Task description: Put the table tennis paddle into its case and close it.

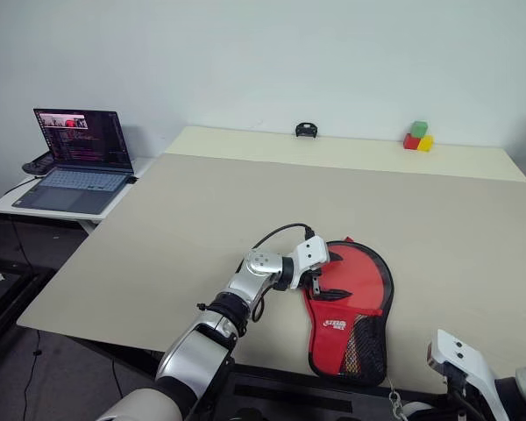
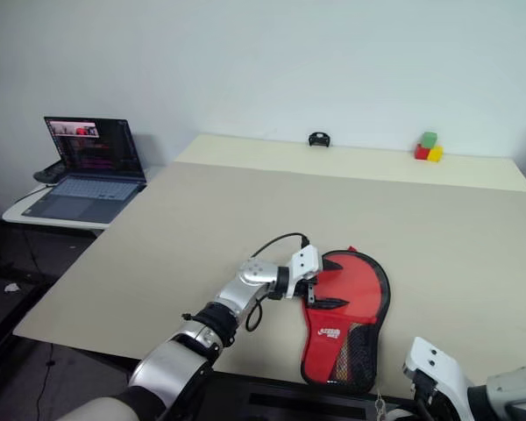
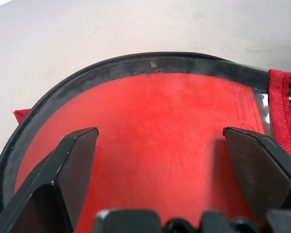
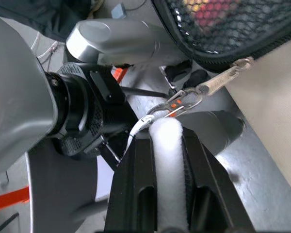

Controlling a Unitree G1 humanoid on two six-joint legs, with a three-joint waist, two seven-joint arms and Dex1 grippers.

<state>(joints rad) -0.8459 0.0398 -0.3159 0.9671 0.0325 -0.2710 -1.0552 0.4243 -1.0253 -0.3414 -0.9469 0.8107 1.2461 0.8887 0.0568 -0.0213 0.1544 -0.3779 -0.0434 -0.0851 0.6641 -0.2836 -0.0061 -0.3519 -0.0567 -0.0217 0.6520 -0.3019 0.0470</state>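
The case [image 1: 361,279] lies red side up near the table's front edge, with black edging, a white logo and a mesh pocket [image 1: 361,344] at its near end. My left gripper [image 3: 160,133] is open, its fingers spread over the case's clear window by the rounded rim. My right gripper [image 4: 166,141] hangs below the table edge, shut on the white charm [image 4: 169,165]. A metal clasp [image 4: 184,99] links the charm to the case's mesh corner [image 4: 223,24]. The table tennis paddle is in the case, its red rubber showing through the clear window.
The tan table [image 1: 202,219] stretches far ahead. An open laptop [image 1: 74,162] sits on a low side table to the left. Coloured blocks [image 1: 418,138] and a small black object [image 1: 307,131] stand at the far edge.
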